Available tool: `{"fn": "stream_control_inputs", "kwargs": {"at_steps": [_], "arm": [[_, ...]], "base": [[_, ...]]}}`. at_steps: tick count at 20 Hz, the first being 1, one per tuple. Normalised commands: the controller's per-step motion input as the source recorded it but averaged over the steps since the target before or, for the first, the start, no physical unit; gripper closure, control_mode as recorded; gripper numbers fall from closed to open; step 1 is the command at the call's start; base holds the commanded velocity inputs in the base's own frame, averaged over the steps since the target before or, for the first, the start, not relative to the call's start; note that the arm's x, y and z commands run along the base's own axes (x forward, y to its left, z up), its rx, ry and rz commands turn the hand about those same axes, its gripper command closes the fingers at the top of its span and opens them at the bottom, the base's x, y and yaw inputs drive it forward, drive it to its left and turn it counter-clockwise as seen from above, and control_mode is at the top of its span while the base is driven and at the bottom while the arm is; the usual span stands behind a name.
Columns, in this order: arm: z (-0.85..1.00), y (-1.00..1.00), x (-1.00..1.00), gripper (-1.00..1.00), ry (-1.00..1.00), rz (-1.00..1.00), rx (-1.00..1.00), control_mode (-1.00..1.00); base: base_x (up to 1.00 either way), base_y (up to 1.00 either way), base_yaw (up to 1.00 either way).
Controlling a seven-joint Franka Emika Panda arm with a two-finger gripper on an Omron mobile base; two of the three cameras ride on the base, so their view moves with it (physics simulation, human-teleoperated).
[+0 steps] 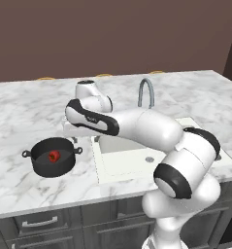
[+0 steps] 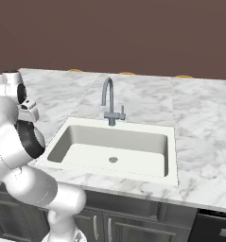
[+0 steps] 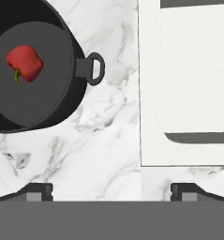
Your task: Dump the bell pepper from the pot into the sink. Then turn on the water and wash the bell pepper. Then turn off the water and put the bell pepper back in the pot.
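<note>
Marble tabletop point(image 1: 20, 116) carries the pot point(image 1: 52, 156) beside the sink point(image 2: 167, 156), bell pepper point(image 3: 24, 63) inside it. Fingers point(image 3: 111, 192), spread wide and empty, hover over bare counter, short of its near handle, likely lining up a grasp for dumping.

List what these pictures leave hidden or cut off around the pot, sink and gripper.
- Pot: hand view crops its left and top; its second handle is out of frame.
- Sink: left base view, the arm covers much of the basin.
- Gripper: hand view, only the tips show, wide apart with nothing between them.
</note>
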Motion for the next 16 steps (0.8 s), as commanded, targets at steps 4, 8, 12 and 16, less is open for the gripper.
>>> {"fn": "stream_control_inputs", "kwargs": {"at_steps": [4, 8, 12, 16], "arm": [[-0.28, 0.01, 0.32, -1.00, 0.00, -0.05, -0.02, -1.00], [-0.25, 0.03, 0.24, -1.00, 0.00, -0.05, -0.01, -1.00], [-0.24, 0.04, 0.19, -1.00, 0.00, -0.04, 0.00, -1.00], [-0.25, 0.03, 0.13, -1.00, 0.00, -0.02, 0.00, -1.00]], "base": [[0.00, 0.00, 0.00], [0.00, 0.00, 0.00], [0.00, 0.00, 0.00], [0.00, 0.00, 0.00]]}}
